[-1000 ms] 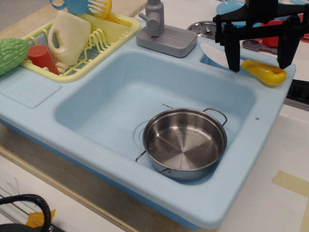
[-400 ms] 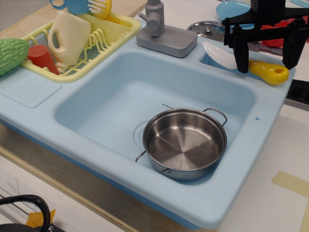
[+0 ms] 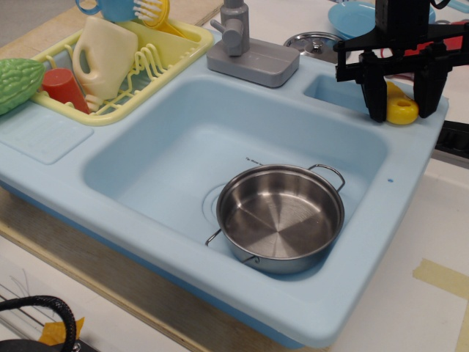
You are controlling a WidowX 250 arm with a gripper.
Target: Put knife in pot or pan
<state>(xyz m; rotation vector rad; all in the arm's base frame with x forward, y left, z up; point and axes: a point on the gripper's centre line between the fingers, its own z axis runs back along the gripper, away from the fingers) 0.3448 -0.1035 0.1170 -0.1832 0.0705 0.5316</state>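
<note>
Nearest the camera, a strip of pale worktop (image 3: pixel 410 323) is seen in front of a light blue toy sink (image 3: pixel 183 242). Inside the basin, toward its near right part, a shallow shiny steel pan (image 3: pixel 280 218) is set upright on the basin floor, its two wire loop handles pointing to the near left and the far right. Farther back on the left, a yellow dish rack (image 3: pixel 187 37) is placed on the sink's edge, with a cream jug (image 3: pixel 108 53) and a red cup (image 3: pixel 64 86) inside it, and a green bumpy vegetable (image 3: pixel 16 81) lies just beside the rack. A grey faucet (image 3: pixel 249 51) is mounted behind the basin. At the far right corner of the sink, the black claw (image 3: pixel 396 103) is lowered around the knife (image 3: pixel 401 108); only the yellow handle end with its hole is visible between the two fingers, which are drawn in close on either side of it, so the handle appears pinched. The knife is kept well apart from the pan. Behind the claw, a round steel lid (image 3: pixel 315 42) lies on the worktop.
</note>
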